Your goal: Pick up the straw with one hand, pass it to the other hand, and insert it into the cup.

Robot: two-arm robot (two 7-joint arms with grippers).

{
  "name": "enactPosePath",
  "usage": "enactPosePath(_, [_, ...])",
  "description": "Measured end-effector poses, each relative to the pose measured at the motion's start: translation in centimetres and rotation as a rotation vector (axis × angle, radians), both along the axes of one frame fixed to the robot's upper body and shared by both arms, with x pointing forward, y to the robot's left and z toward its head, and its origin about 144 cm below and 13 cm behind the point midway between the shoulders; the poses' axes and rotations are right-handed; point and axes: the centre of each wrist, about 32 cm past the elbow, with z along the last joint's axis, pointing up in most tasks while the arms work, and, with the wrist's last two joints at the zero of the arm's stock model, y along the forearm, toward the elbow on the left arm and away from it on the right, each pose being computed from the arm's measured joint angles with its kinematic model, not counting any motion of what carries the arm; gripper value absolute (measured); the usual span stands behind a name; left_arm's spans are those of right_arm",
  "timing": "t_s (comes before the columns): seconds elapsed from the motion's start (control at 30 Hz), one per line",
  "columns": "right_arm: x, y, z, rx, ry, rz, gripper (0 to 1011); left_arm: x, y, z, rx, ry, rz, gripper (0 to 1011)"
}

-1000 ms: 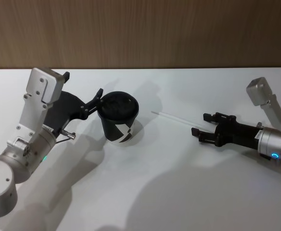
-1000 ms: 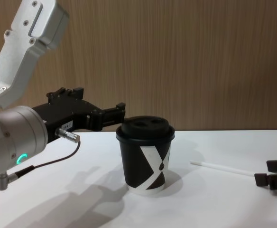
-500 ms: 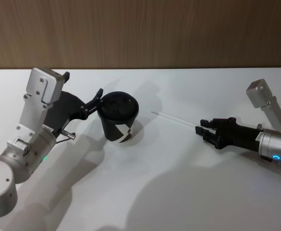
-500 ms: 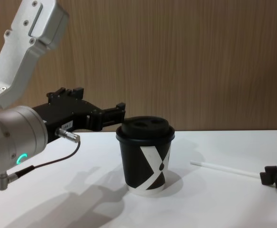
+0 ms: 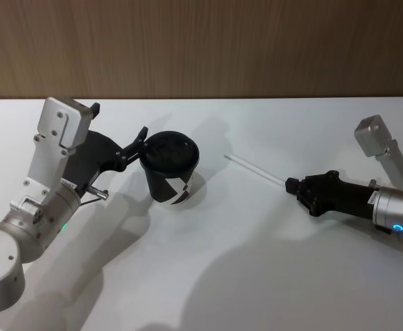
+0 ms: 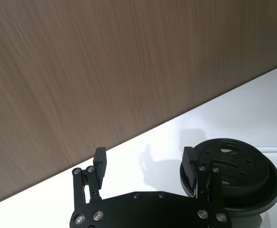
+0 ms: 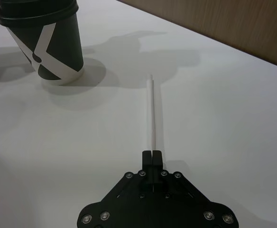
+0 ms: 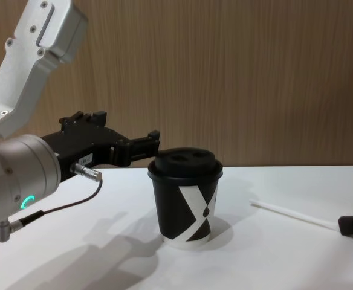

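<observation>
The thin white straw [image 5: 255,169] lies low over the white table to the right of the cup, and my right gripper [image 5: 290,185] is shut on its near end. In the right wrist view the straw [image 7: 151,111] runs straight out from the closed fingertips of the right gripper [image 7: 152,154] towards the wall. The black cup [image 5: 170,169] with its white X mark and domed lid stands upright left of centre. My left gripper [image 5: 119,119] hovers open just left of the cup, one finger beside the lid's rim [image 6: 228,175].
The white table [image 5: 222,276] ends at a wood-panelled wall behind. There is bare surface between the cup [image 8: 187,202] and the straw [image 8: 291,214], and across the whole front. The left arm's black cable loops below its wrist.
The right gripper's fingers went from open around the straw's near end to shut on it. The straw shifted slightly to the right with the gripper. The left arm and cup have not moved.
</observation>
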Motion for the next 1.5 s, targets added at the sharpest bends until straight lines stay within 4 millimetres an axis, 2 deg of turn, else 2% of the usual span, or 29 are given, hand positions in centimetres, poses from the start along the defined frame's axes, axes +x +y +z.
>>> enactPosePath(0.33, [-0.3,0.0,0.7,0.038,-0.022,-0.012,3,0.0,0.0,0.0,0.000,0.000,0.000,1003])
enactPosePath(0.97, [-2.2,1.1,4.8,0.270,-0.171,-0.076,3,0.0,0.0,0.0,0.000,0.000,0.000,1003])
enactPosePath(1.3, [-3.8,3.4,6.5,0.426,-0.212,-0.073,3,0.0,0.0,0.0,0.000,0.000,0.000,1002])
enactPosePath(1.5, [-4.9,6.1,7.4,0.524,-0.218,-0.044,3,0.0,0.0,0.0,0.000,0.000,0.000,1003])
